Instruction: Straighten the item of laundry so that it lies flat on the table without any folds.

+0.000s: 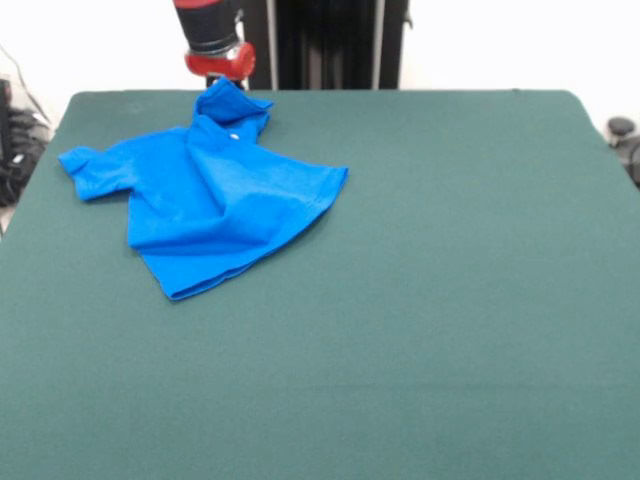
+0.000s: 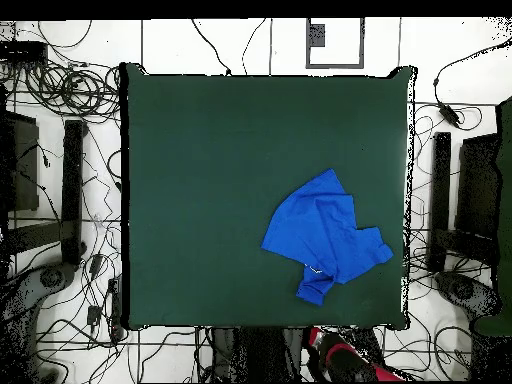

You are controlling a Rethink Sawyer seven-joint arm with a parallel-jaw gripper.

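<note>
Small bright blue short-sleeved T-shirt (image 1: 215,195) lying rumpled and creased near one corner of the dark green felt-covered table (image 1: 420,300), one sleeve apparently raised beneath the red-and-black gripper (image 1: 222,75); finger opening cannot be discerned.

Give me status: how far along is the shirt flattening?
Done: T-shirt is mostly spread on the table. In hand: the gripper sits at the far corner of the shirt, which rises toward it; grasp unclear. Left: that raised part and the folds across the body.
</note>
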